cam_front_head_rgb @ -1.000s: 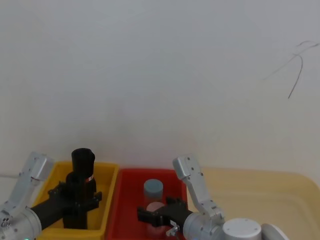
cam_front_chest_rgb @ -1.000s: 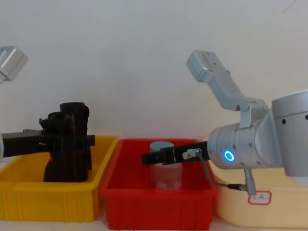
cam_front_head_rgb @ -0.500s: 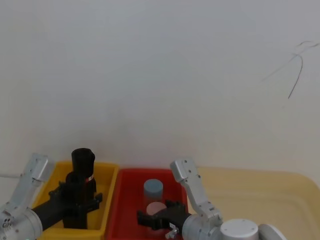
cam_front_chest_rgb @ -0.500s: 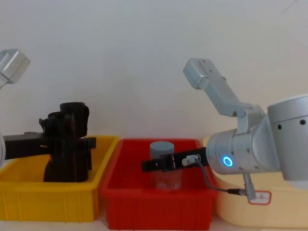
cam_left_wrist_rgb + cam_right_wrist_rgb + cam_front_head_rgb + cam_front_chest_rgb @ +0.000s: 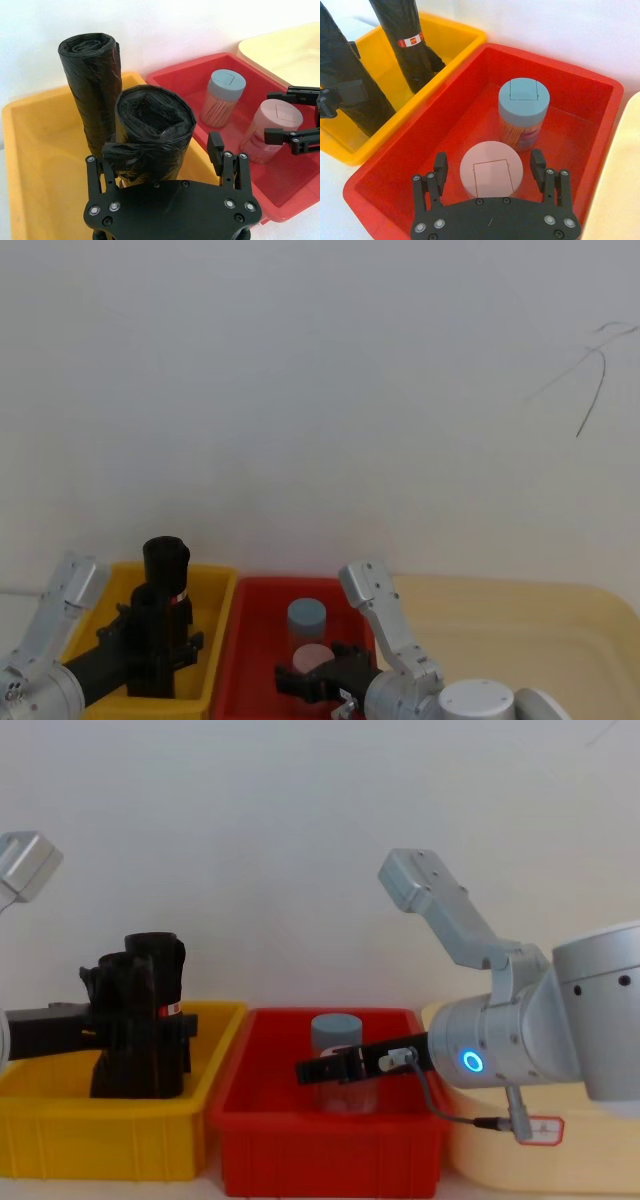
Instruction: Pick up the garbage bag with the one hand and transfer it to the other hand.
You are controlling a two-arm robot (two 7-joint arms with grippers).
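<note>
**Left gripper** [image 5: 161,147]: it reaches into the yellow bin [image 5: 35,150], which sits at 7 o'clock in the head view. The jaws are spread wide, with one finger on each side of the garbage bag [image 5: 152,125]. One finger [image 5: 106,167] lies against the wrinkled film. The other finger stands just clear of it. The roll is straddled, not clamped.

**Garbage bag:** it stands roughly upright inside the yellow bin. In the chest view, the bin's front wall hides its lower end. Whether the bag rests on the bin floor cannot be told.

**Slimmer black roll** [image 5: 405,35]: it carries a red-and-white label and stands in the same bin. In the head view it is at 1 o'clock from the garbage bag and just beside it.

**Right gripper** [image 5: 489,162]: its arm shows a blue ring light [image 5: 466,1062]. The gripper hangs over the red bin [image 5: 385,165], which sits at 6 o'clock in the head view. The fingers are parted and hold nothing. They flank the pink-lidded jar [image 5: 491,170] with a gap on each side.

**Blue-lidded jar** [image 5: 523,100]: it stands at 12 o'clock from the pink-lidded jar, near it, in the same red bin.

**Cream tray** [image 5: 520,620]: it lies at 4 o'clock in the head view, next to the red bin.
</note>
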